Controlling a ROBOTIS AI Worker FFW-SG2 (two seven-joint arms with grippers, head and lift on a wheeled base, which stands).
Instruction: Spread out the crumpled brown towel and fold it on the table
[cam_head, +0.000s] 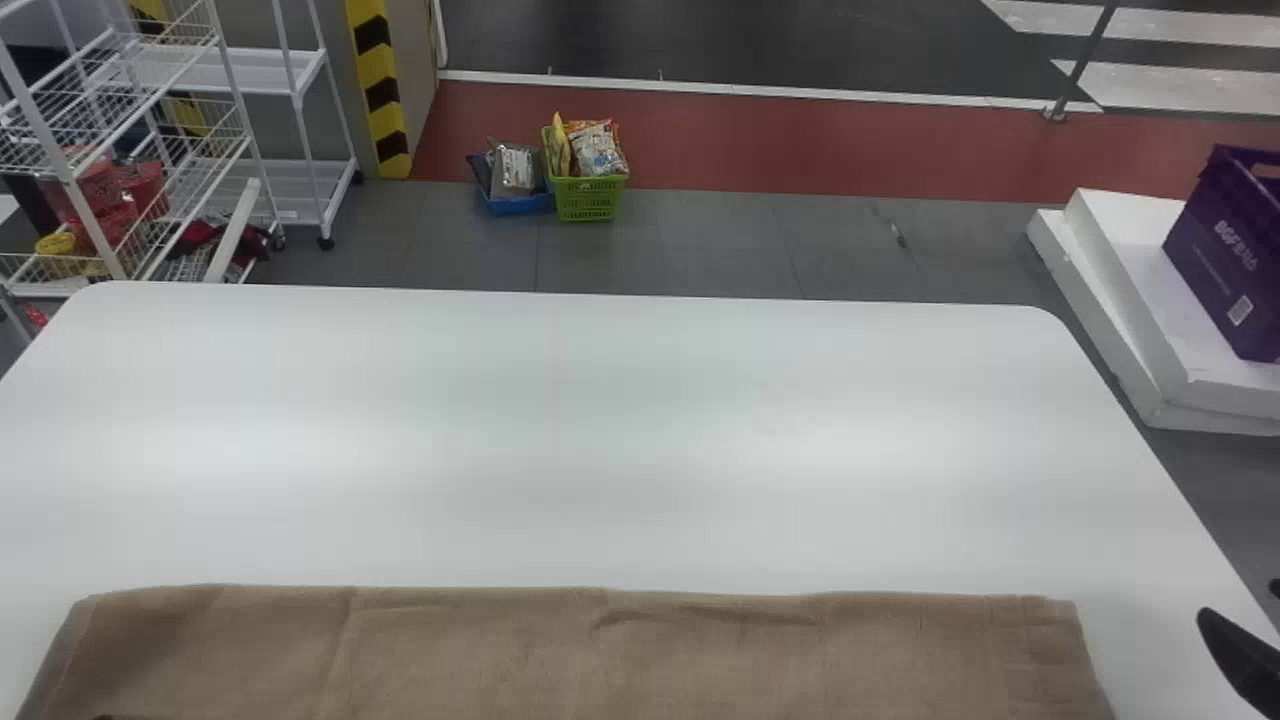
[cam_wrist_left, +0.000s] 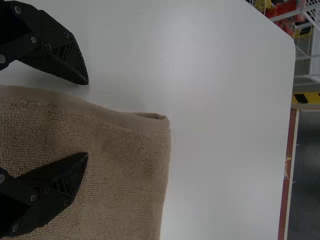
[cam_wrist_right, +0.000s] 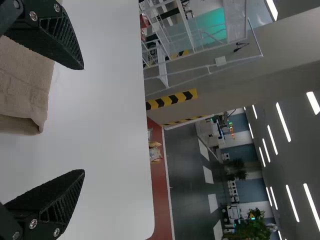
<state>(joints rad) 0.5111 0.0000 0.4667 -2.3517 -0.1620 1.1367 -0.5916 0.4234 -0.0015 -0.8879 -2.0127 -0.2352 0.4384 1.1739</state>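
A: Nearest item?
B: The towel (cam_head: 600, 660) is lying flat along the bottom of the head view, on the table (cam_head: 640, 450).
A: Tool state?
B: Left gripper (cam_wrist_left: 88, 118) is standing wide, holding nothing, one finger hanging over the towel, the other beyond its edge. Right gripper (cam_head: 1237, 600), lower right of the head view, is gaping wide and empty beside the towel.
A: Farther?
B: A purple crate (cam_head: 1212, 270) is sitting upper right; a green basket (cam_head: 588, 200) is standing upper centre.
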